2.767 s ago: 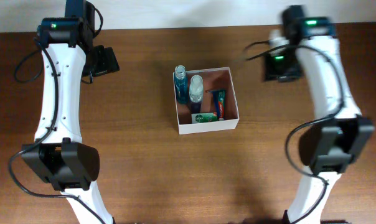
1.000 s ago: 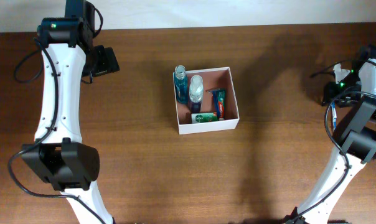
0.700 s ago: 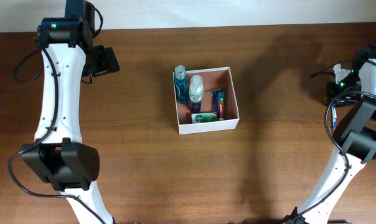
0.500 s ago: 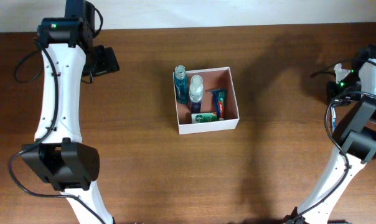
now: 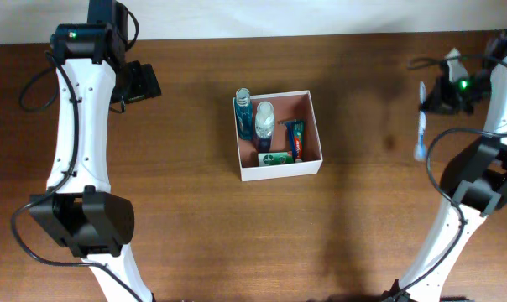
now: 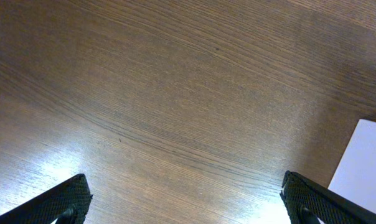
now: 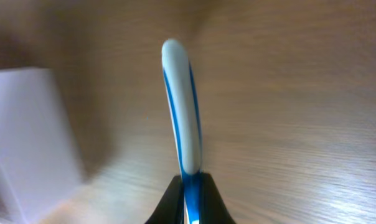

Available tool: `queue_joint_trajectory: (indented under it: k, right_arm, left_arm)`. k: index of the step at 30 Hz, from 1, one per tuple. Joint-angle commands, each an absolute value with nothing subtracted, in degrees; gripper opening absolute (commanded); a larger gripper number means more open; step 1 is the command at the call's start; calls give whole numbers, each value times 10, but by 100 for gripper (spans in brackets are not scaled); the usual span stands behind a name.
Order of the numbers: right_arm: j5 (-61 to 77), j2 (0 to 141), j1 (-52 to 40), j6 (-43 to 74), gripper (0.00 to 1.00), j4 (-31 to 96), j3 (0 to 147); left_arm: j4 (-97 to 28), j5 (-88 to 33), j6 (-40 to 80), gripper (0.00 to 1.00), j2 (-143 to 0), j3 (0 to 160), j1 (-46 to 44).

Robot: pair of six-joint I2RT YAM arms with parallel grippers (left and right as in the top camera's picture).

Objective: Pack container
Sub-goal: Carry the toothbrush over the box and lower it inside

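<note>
Your table [image 5: 195, 243] is dark brown wood with a fine straight grain, and the left wrist view catches a soft shine on it. Near its middle sits the container [image 5: 280, 175], a square shallow box with thin white cardboard walls and a reddish-brown floor. I judge the packing well along. A blue see-through bottle [image 5: 243, 115] and a clear bottle with a white cap [image 5: 263, 120] lie side by side against its left wall. A green tube [image 5: 276, 158] lies along the front wall, and a red-and-green tube [image 5: 295, 139] lies just beside the clear bottle. The right part of the floor is bare, so you have room. What looks left is the toothbrush [image 5: 420, 126], a slim, smooth plastic stick in white with blue stripes and a rounded end. It is off the table, well apart from the container, over the right side. Your right claw [image 7: 188, 186] is pinched tight on its handle. Your left claw [image 6: 183, 180] is spread wide with nothing in it, its dark, finely ribbed fingers [image 6: 70, 198] over bare wood at the far left.
</note>
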State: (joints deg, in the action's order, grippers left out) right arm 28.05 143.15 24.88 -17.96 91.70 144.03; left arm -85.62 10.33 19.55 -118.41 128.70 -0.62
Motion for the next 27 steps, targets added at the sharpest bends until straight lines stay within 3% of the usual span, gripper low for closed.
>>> queue_joint_trajectory:
  k: [1, 14, 27]
  right_arm:
    - [385, 1399, 198, -175, 4, 974, 1528]
    - [289, 1347, -18, -78, 4, 973, 1529]
    - [205, 1358, -127, 18, 4, 962, 1529]
  left_arm:
    - [-855, 103, 203, 99, -1188, 1284, -6]
    - [-855, 103, 203, 99, -1188, 1284, -6]
    - [-855, 103, 203, 99, -1188, 1284, -6]
